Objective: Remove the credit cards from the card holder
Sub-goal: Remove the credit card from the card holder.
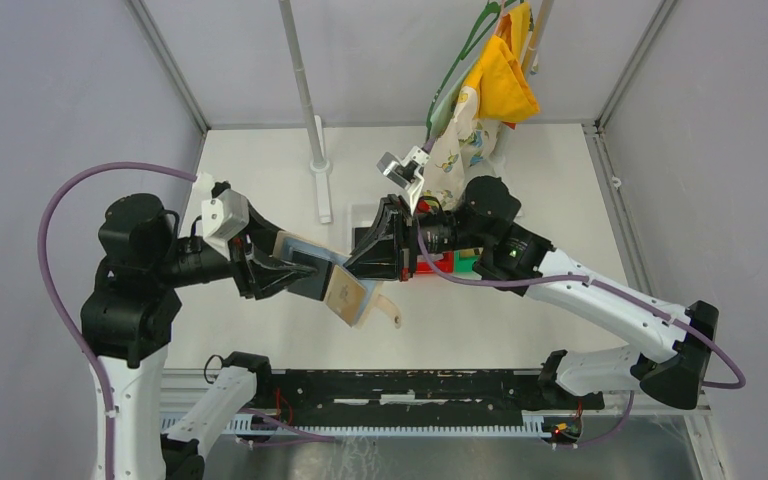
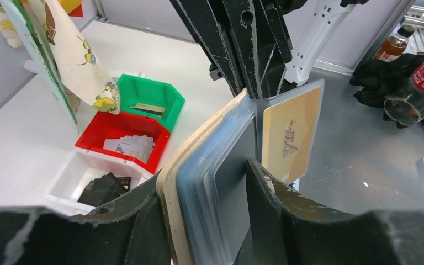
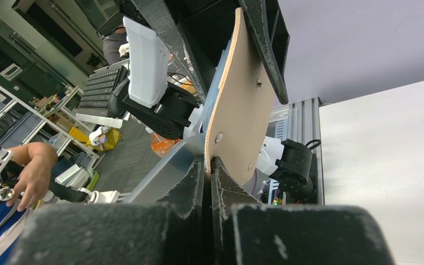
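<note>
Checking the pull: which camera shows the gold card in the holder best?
Left wrist: the gold card faces the lens, print visible, in the card holder. Top external shows it small; right wrist shows only the holder's tan cover.

The counter (image 1: 570, 190) is viewed from above and behind the arm bases (image 1: 232, 372), at a distance. The card holder (image 2: 221, 160) is seen very close from behind the left hand (image 2: 204, 176), looking forward, and from behind the right hand (image 3: 211, 164), looking left. It is shared by all three views.
</note>
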